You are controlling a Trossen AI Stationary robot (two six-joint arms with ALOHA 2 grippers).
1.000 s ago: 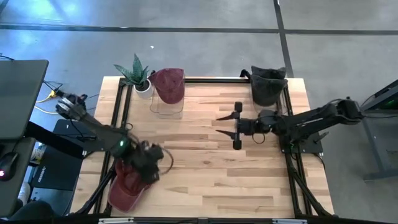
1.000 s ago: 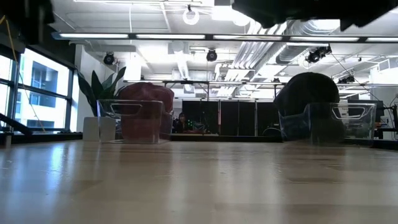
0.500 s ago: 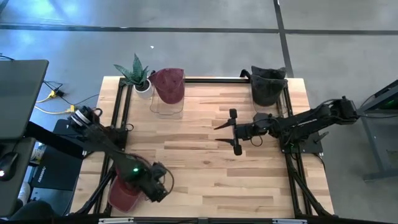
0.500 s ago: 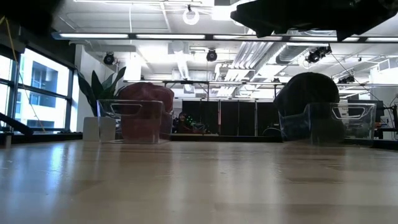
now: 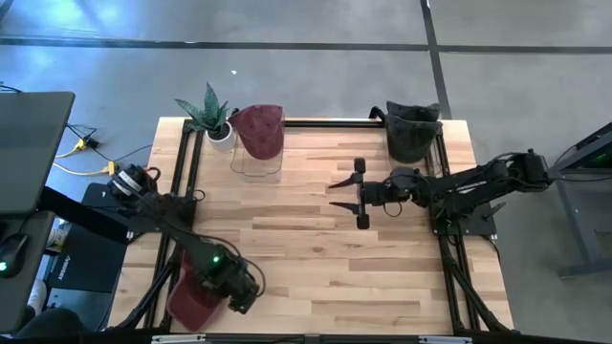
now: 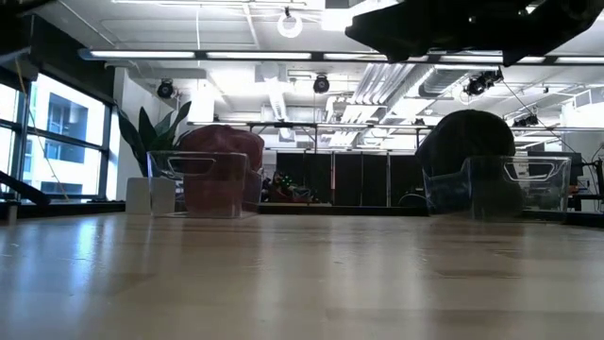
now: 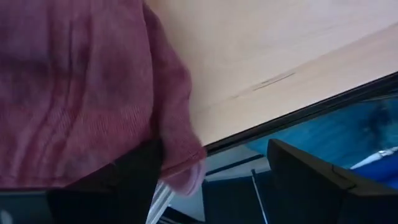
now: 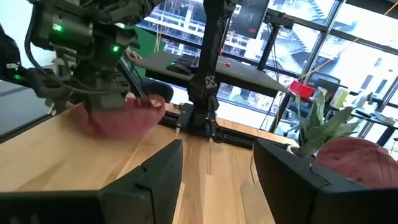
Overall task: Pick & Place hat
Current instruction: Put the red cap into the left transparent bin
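Observation:
A dark red hat [image 5: 191, 298] lies at the table's near left corner, part of it over the edge; it fills about the left half of the left wrist view [image 7: 74, 87]. My left gripper [image 5: 237, 290] stands over its right side, slanting down, fingers wide open [image 7: 217, 193]. My right gripper [image 5: 356, 194] hovers open and level above the table's middle, pointing toward the left edge, with nothing between its fingers [image 8: 217, 174]. The right wrist view shows the red hat [image 8: 121, 115] under my left arm. My left gripper comes at the hat slanting from above. One finger [image 7: 118, 186] stands behind the hat's hanging cloth edge [image 7: 179, 163], and the other finger [image 7: 323, 186] is clear of it. Whether the first finger touches the cloth I cannot tell.
At the far left a clear bin holds another dark red hat [image 5: 260, 132], beside a potted plant [image 5: 212, 115]. A dark hat [image 5: 413, 132] sits in a clear bin at the far right. Bare wood [image 5: 306, 258] lies between the arms.
My left gripper has gone down and toward the table's near edge, rolling about its own axis, and now stands lower over the red hat at the corner.

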